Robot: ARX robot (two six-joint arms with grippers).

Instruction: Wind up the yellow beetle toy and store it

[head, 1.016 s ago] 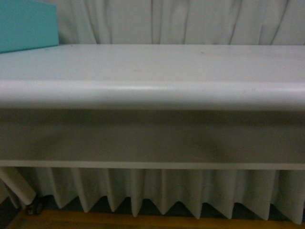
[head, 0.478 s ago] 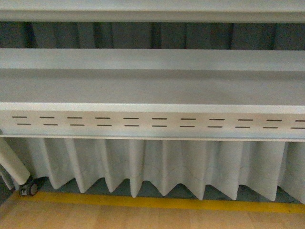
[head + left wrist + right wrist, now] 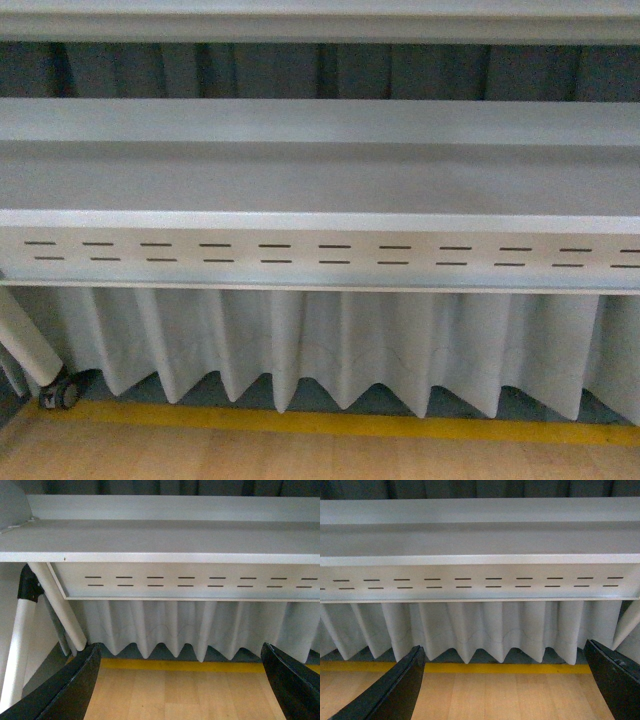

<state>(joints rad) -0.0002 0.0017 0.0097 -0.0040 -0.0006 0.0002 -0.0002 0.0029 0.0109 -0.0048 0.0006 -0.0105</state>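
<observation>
Notably, toy: the yellow beetle toy shows in none of the three views, so its place relative to either gripper cannot be told.
Left gripper (image 3: 180, 690): jaws spread wide, two black fingers (image 3: 70, 690) at the lower corners of its wrist frame, nothing between them.
Right gripper (image 3: 505, 690): likewise spread, two black fingers (image 3: 395, 690) low in frame, holding nothing.
Slotted panel (image 3: 320, 255): one, across the middle of the front frame, two rows of dashes.
Pleated curtain (image 3: 330, 350): one, hanging below the panel.
Yellow floor line (image 3: 330, 424): one, on wooden floor (image 3: 300, 455).
Caster wheel (image 3: 62, 395): one, lower left of the front frame.
</observation>
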